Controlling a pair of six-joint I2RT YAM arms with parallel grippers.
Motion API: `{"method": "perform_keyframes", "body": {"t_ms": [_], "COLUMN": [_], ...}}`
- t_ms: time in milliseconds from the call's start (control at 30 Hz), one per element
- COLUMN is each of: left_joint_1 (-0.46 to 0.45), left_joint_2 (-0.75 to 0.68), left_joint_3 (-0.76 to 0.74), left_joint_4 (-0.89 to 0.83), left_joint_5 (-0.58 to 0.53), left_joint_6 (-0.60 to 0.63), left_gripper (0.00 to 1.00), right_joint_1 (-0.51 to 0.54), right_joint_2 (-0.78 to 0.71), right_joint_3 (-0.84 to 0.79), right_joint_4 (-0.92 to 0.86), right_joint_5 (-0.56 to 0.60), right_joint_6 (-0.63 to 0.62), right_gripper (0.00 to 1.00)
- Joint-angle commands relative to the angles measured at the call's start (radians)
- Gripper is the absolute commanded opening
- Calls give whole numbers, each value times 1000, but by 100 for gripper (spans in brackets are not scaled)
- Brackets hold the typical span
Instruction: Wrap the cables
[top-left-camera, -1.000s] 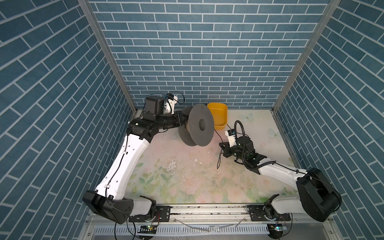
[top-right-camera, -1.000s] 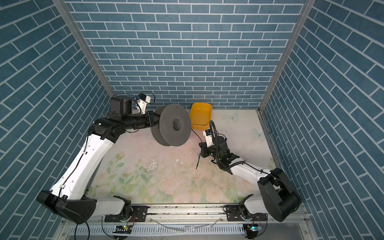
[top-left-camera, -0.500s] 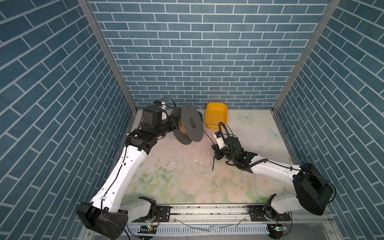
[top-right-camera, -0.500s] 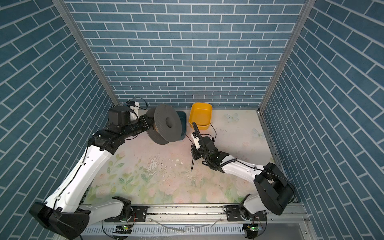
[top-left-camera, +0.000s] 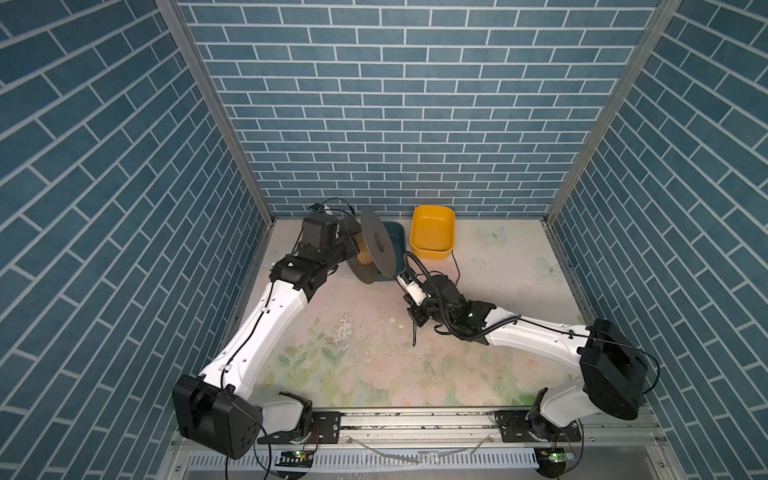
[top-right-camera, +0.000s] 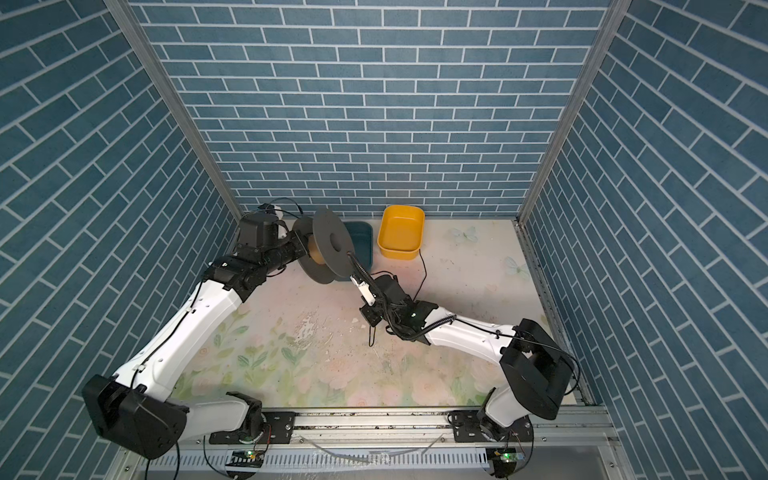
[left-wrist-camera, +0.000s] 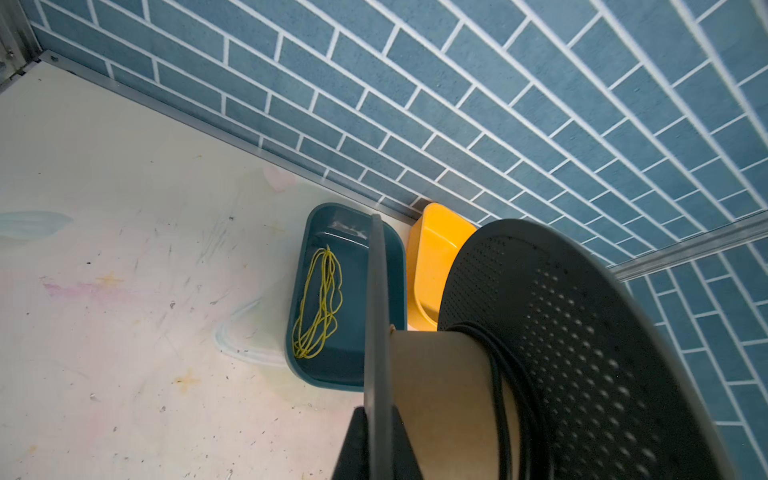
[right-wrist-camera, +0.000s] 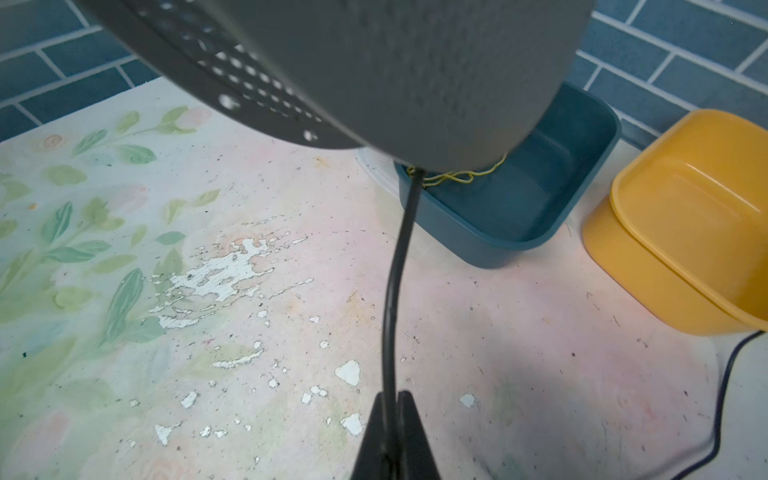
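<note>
Thin black flexible cable (right-wrist-camera: 390, 291), gently curved, is pinched by the closed right gripper (right-wrist-camera: 392, 415); grey perforated plastic spool (left-wrist-camera: 561, 332) is clamped at its flange by the left gripper (left-wrist-camera: 376, 415).

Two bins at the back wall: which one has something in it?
The teal bin: a bundle of thin yellow strands lies inside it. The yellow bin beside it shows nothing inside.

White-shelled arms (top-left-camera: 266, 328), chunky black joints (top-left-camera: 611, 374), thin black wires (top-left-camera: 552, 324) clipped alongside, ribbed black hose (top-left-camera: 424, 272), small green light (top-left-camera: 470, 314).
</note>
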Motion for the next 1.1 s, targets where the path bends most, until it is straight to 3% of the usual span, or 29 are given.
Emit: {"method": "perform_keyframes", "body": {"t_ms": [0,367,533,667,900,1067], "left_joint_1": [-50,-195,-250,-311,-361,-401], "left_joint_2": [5,100,175,257,415,529], "left_joint_3": [41,171,275,395,615,767], "left_joint_4": [69,-110,-237,-371,-586,-692], "left_joint_5": [-129,-383,-426,-480,-450,-453], "left_joint_6": [48,220,266,287,276,288], "left_gripper": [0,0,0,0,0,0], "right_joint_1": [27,68,68,68,68,68], "right_joint_2": [13,-30,-78,-74,-67,-83], "right_joint_3": [73,166,155,208,217,183], "right_joint_4": [-49,-120,-108,-154,-111,-37], "right_joint_5": [38,130,133,274,492,552], "right_joint_6": [-78,-71,-73,-14,79,110], "right_gripper": [0,0,0,0,0,0]}}
